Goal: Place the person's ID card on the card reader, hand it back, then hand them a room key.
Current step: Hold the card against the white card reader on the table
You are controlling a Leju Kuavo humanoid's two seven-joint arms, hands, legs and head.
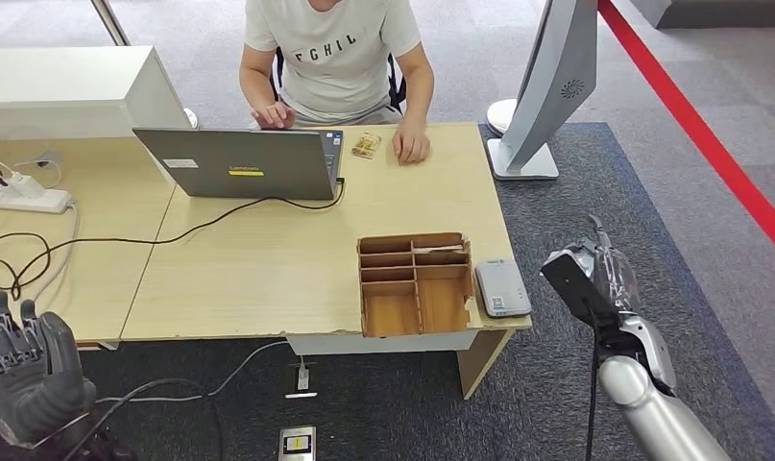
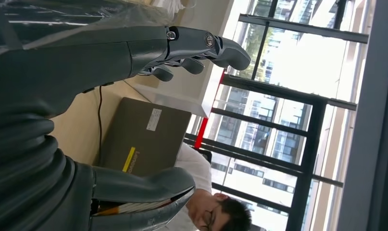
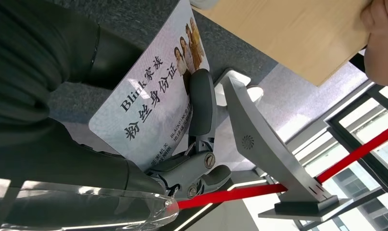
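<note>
In the right wrist view my right hand (image 3: 201, 139) grips the ID card (image 3: 148, 91), a pale card with printed text and a small photo of people. In the head view that hand (image 1: 606, 269) hangs off the desk's right edge, just right of the grey card reader (image 1: 503, 286), which lies flat at the desk's front right corner. My left hand (image 1: 23, 370) is raised at the lower left, below the desk's front edge, fingers apart and empty (image 2: 201, 48). The person (image 1: 330, 53) sits behind the desk with both hands on it.
A wooden divided tray (image 1: 414, 283) sits just left of the reader. A laptop (image 1: 239, 163) with its cable, a small object (image 1: 366, 145) near the person's hand and a power strip (image 1: 23, 197) are on the desk. A white stand (image 1: 542, 86) rises at the right.
</note>
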